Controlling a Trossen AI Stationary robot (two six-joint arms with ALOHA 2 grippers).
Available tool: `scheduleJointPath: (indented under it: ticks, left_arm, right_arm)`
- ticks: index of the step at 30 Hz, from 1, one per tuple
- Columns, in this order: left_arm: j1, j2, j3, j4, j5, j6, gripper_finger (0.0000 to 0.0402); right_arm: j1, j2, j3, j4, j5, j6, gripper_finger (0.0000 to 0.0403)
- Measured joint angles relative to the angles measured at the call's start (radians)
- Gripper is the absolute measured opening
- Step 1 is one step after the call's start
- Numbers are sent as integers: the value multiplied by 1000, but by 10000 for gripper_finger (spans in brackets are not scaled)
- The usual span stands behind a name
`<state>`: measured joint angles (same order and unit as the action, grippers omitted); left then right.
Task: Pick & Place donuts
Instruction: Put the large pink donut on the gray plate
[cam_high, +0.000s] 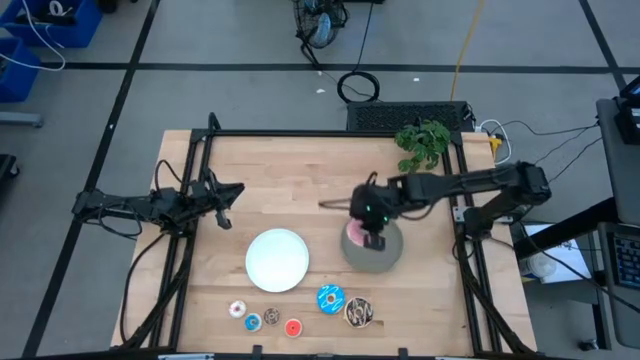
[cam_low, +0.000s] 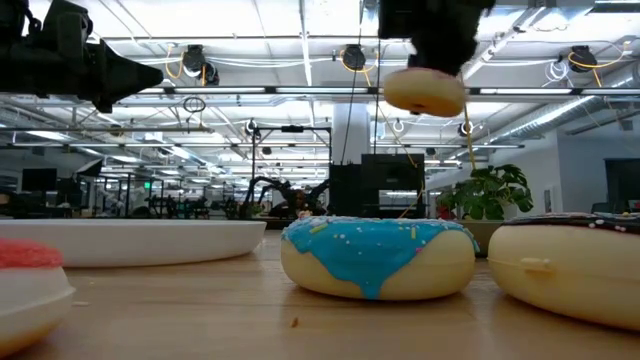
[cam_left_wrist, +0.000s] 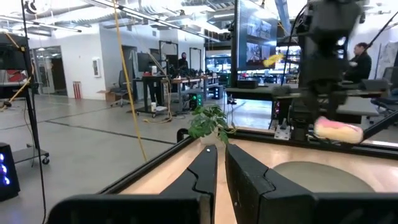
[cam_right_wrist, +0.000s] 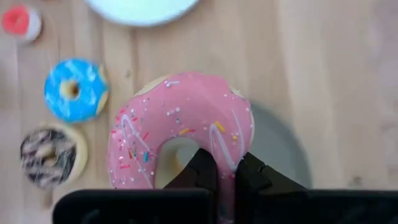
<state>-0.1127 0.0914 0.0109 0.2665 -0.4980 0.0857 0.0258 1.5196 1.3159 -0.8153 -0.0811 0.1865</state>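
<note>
Seen from above, the right gripper (cam_high: 374, 238) hangs over the grey plate (cam_high: 385, 258), pinching the pink donut (cam_high: 355, 236); the left gripper (cam_high: 228, 200) waits near the table's left side, fingers nearly pressed together; the white plate (cam_high: 277, 260) sits mid-table, the remaining donuts along the front edge. At table height, the pink donut (cam_low: 424, 92) is clearly airborne, which the overhead view cannot settle; the blue donut (cam_low: 377, 256) sits close. The right wrist view alone shows the grip: fingers (cam_right_wrist: 205, 168) clamp the ring's wall through its hole; it looks light, soft and smooth, so that wall seems the surest hold.
</note>
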Motion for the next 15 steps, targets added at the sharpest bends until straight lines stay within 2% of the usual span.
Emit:
scheduleJointPath:
  ticks: [7,10,15]
  left_arm:
    - [0,0,0,0,0,2,37]
    - [0,0,0,-1,0,5,37]
    - [0,0,0,0,0,5,37]
  right_arm:
    - [-109,0,-13,-29,18,13,9]
    - [-118,0,-42,-26,77,58,9]
    - [-118,0,-110,-11,80,64,9]
